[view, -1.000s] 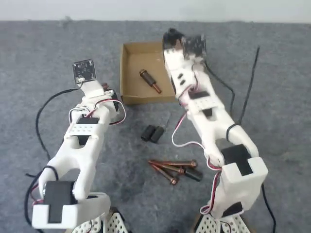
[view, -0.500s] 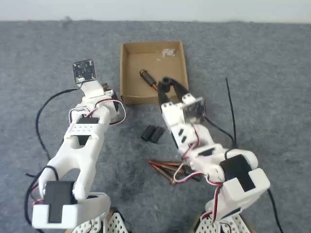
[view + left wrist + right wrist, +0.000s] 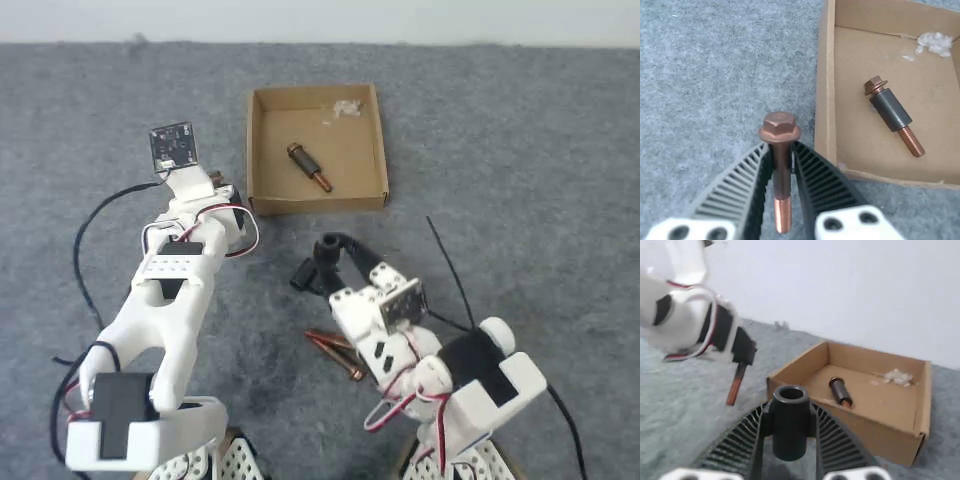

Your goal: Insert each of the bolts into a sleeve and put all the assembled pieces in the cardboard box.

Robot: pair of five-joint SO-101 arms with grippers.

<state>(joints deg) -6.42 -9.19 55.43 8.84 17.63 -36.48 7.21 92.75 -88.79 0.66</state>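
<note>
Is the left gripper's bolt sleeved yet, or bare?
Bare. The left gripper pinches the bolt by its shank; copper metal shows from head to threaded tip, with nothing around it.

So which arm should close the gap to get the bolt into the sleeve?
Probably right. The right gripper holds the sleeve open end up, and its camera sees the bolt ahead, threaded tip sticking bare out of the left gripper, so it can guide the approach.

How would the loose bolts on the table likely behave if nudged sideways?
The loose bolts look like solid metal, so they are probably stiff and heavy for their size. Their round shanks could roll, though the wide heads would likely curve the path, and the fuzzy grey table should slow them.
</note>
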